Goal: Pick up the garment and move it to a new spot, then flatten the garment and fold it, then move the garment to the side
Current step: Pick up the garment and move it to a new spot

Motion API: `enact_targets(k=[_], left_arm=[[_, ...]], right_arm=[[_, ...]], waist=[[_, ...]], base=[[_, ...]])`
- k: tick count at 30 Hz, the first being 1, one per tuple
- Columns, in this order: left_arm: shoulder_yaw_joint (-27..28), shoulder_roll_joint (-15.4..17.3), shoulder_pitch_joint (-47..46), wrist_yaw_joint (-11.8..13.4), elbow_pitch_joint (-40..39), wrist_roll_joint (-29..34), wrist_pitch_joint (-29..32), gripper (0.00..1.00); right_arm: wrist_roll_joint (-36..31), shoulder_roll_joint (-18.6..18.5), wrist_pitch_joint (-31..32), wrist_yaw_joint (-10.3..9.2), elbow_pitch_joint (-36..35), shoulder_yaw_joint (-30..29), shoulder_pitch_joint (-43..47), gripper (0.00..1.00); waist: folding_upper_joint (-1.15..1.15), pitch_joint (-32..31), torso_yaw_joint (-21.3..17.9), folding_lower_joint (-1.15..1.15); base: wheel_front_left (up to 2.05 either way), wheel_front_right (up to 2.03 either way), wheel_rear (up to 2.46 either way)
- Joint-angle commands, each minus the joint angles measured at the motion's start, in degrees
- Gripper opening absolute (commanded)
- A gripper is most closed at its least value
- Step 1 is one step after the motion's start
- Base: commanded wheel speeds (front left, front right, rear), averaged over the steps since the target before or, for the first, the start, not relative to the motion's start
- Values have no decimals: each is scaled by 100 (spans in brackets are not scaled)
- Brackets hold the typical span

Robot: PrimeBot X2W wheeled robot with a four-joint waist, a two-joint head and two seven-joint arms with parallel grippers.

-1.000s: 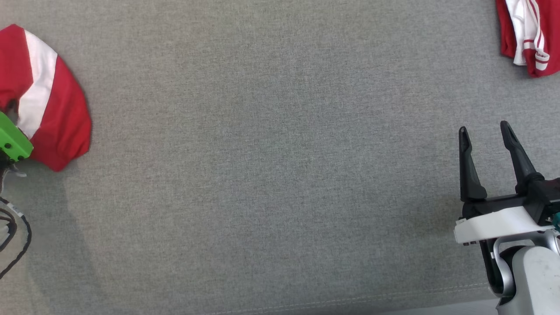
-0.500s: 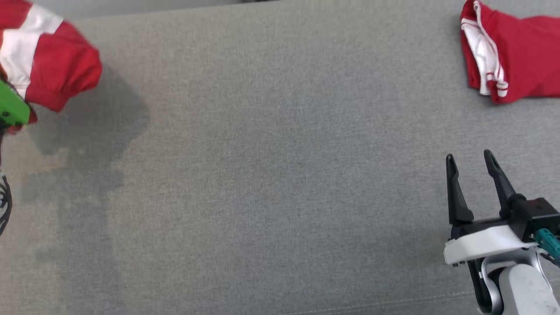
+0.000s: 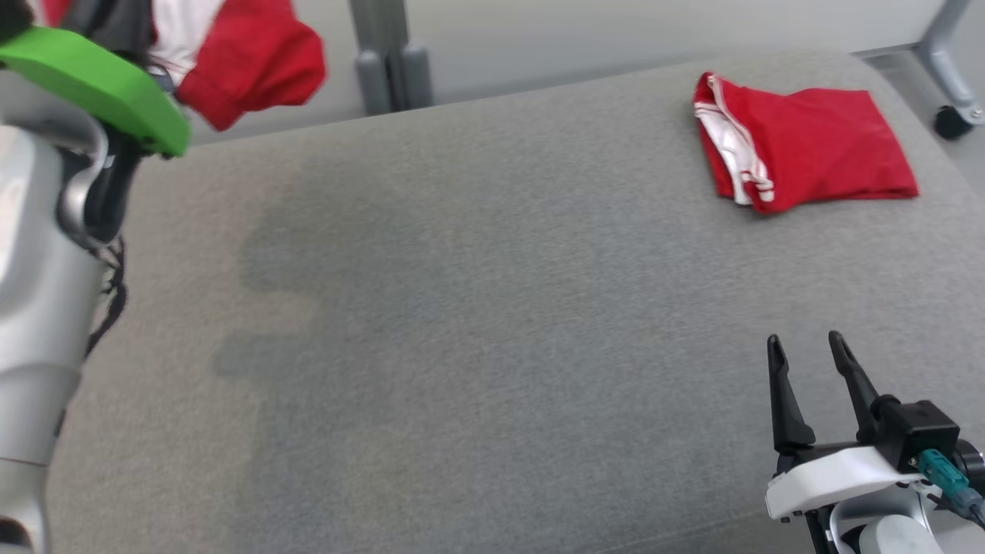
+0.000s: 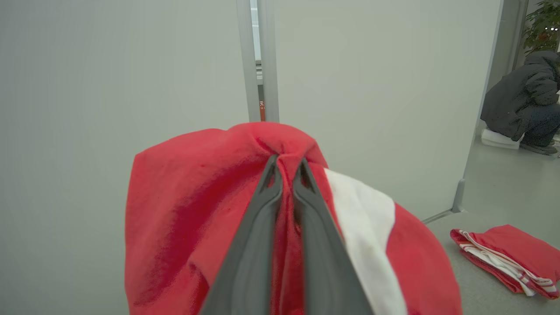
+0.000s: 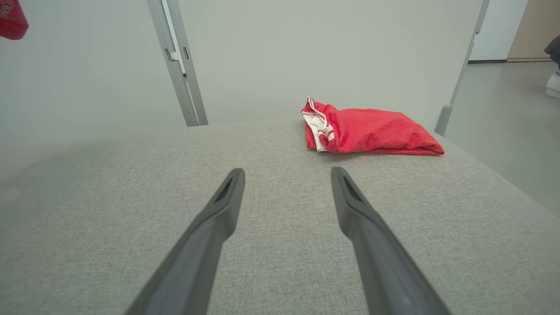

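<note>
I judge this the pick-and-move step: my left claw (image 4: 284,164) is clenched on the red-and-white garment (image 4: 183,210), aloft past the counter's (image 3: 492,308) far left corner, my right claw (image 3: 803,338) released, so next I carry it over the middle and lower it.

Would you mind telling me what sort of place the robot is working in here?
Probably an indoor lab or test bay, not a home: plain pale partition panels on metal legs, one with a castor, stand behind a grey fabric-covered work surface, where a folded red garment lies.
</note>
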Motion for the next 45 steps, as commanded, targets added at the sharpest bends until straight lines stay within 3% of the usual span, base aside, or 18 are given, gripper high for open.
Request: enact_targets(k=[1,7,14,25,27,28,35,45], left_arm=[[-61,-86,51,33,-123,64,30,0],[-344,-481,396,130,-429,76,70,0],[-593,-836,1312,229,-244,-49,-203,0],[-771,-1313,2540,219,735,-257,-751,0],[-842,-1370,2614,197,942,-176,-815,60],[-897,-1400,2622,188,1035,-113,-854,100],[-667,-1451,2544,196,984,87,-1013,100],[465,-1072,3329,519,-527,937,-1009,100]], right_arm=[[39,12,-33,-5,25,22,94,100],[95,48,-54,-5,71,114,131,100],[150,83,-71,-5,113,279,39,100],[186,116,-67,-5,131,384,-51,100],[183,120,-67,-5,147,417,-83,100],[176,121,-67,-5,152,433,-89,100],[124,123,-64,-5,163,417,31,100],[100,112,-64,-5,25,457,103,100]], waist=[[0,-357,-521,0],[0,-369,-929,0],[0,-249,-1336,0],[0,12,-1470,0],[0,9,-1447,0],[0,-3,-1421,0],[0,-301,-1100,0],[0,-639,-285,0]], base=[[0,0,0],[0,0,0],[0,0,0],[0,0,0],[0,0,0],[0,0,0],[0,0,0],[0,0,0]])
